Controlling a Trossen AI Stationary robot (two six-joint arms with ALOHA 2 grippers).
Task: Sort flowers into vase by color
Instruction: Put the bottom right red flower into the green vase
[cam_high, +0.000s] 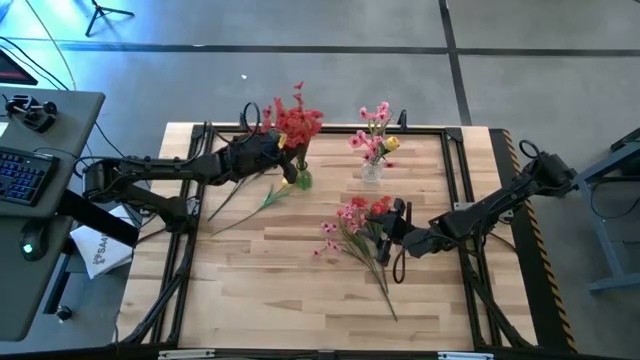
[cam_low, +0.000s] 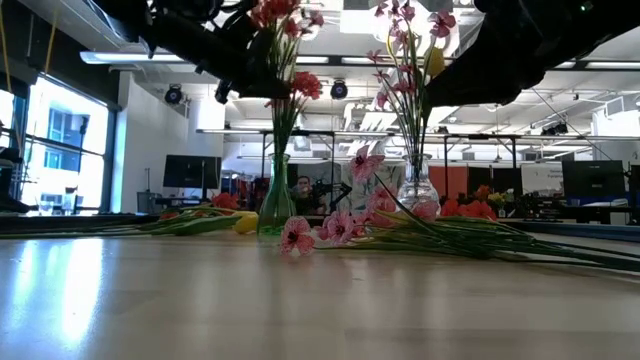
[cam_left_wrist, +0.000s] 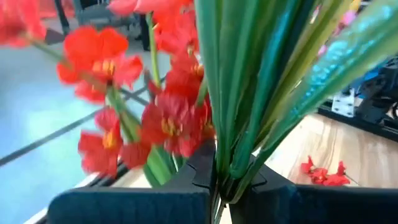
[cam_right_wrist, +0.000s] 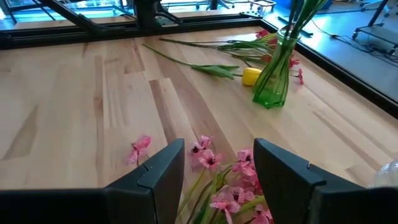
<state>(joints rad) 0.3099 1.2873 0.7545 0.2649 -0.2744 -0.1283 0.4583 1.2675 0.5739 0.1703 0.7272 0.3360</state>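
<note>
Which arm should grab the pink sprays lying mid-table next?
Right, probably. The right claw is open, poised well above the pink sprays. The left claw is shut on red stems at the green vase.

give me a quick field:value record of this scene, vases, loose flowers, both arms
green vase: far left of table, holds red flowers
clear vase: far centre, holds pink flowers with one yellow bloom
loose pile: pink and red sprays lying mid-table
loose stems: lying beside the green vase, one with a yellow bloom
left pincer: at the green vase, shut on green stems of a red spray
right pincer: open, high over the loose pile, nothing held
</note>
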